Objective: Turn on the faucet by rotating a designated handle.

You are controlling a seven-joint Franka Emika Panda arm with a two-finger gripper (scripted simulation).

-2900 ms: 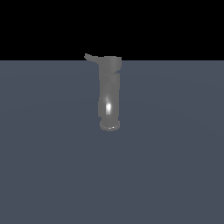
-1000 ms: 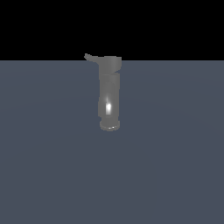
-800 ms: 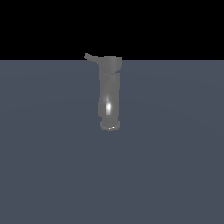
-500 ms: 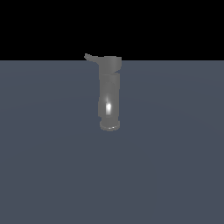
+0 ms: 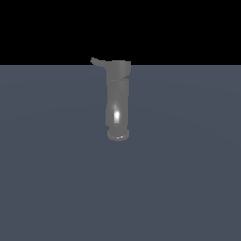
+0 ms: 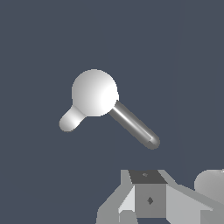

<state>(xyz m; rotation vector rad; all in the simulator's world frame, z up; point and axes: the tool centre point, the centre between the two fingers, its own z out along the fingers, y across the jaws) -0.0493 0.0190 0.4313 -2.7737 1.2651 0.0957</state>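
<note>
Grey faucet (image 5: 118,101), handle (image 5: 98,61) untouched at cap. Gripper (image 6: 148,201) held above for approach; jaw opening can't be told, nothing gripped.

The gripper (image 6: 144,205) is cut off by the wrist view's edge, finger tips in view.

Dim, flat simulator render; no cast shadows visible.
Exterior view soft and low in contrast, black band beyond the far floor edge; the faucet (image 5: 117,101) carries one white glint low on its body. Wrist view sharper, faucet cap overexposed.
</note>
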